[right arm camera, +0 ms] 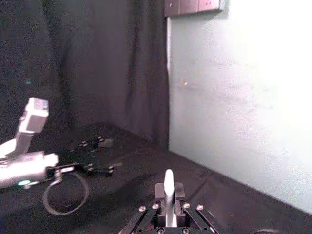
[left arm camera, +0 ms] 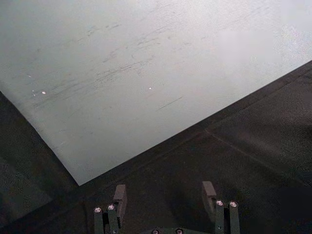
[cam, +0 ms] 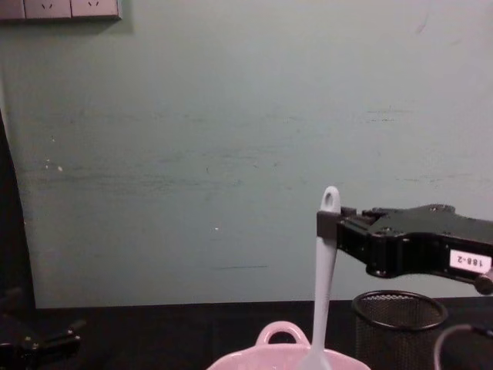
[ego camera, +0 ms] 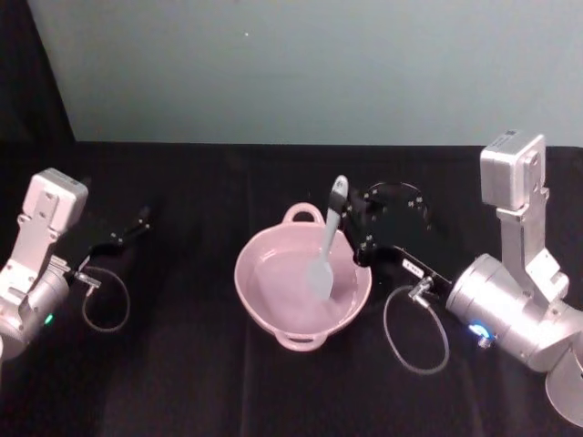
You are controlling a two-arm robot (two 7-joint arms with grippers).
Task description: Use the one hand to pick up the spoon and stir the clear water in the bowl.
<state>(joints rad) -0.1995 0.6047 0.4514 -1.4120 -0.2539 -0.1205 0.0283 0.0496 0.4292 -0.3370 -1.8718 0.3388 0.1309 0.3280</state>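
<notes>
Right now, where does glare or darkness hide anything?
Head view: the black cloth nearly swallows the parked left gripper at the table's left; the white spoon, held by the right gripper with its blade in the pink bowl, stands out. Right wrist view: the wall glares bright white.

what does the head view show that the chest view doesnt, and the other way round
Head view, not chest: the inside of the bowl with the water, and the blade of the spoon dipped in it. Chest view, not head: the wall sockets, the hole at the spoon's handle end, and a plain look at the black mesh cup right of the bowl. Both: the right claw shut on the spoon's handle, and the bowl's loop handle. The left claw sits parked and open at the table's left.
</notes>
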